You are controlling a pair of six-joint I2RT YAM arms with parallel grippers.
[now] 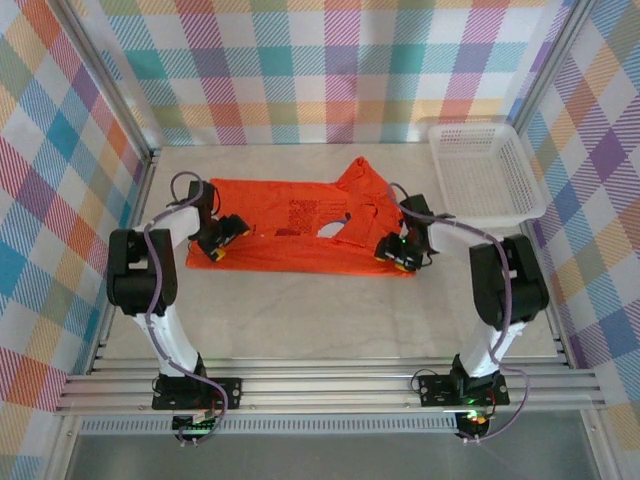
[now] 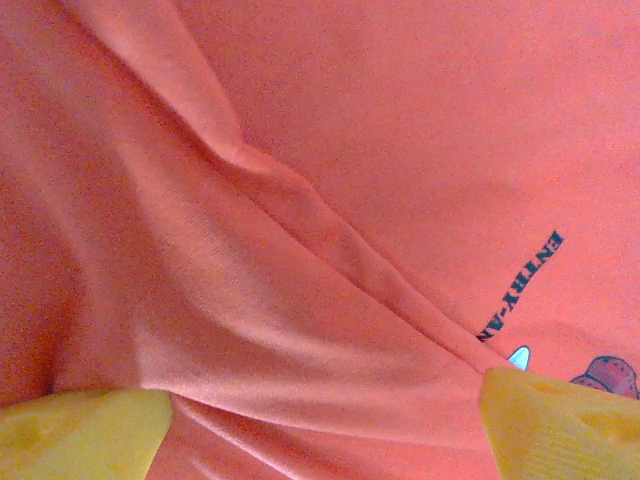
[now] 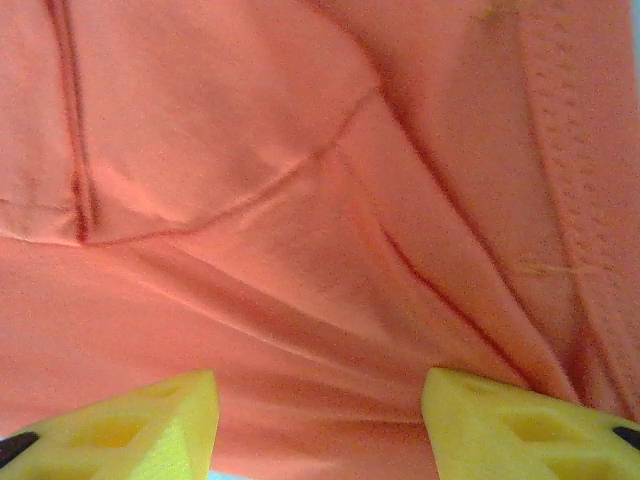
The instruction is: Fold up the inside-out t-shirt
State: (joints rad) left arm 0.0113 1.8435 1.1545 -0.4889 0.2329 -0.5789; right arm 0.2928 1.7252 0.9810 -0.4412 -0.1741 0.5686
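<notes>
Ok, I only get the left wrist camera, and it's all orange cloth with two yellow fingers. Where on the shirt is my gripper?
Observer: The top camera shows the left gripper down at the left end of the inside-out t-shirt, which lies sideways across the table.
Child: Where's the other one?
Observer: The right gripper is at the shirt's right end, its jaws open over the cloth.
Child: Is there anything else up there?
Observer: A white basket sits in the far right corner, apart from the shirt.
</notes>
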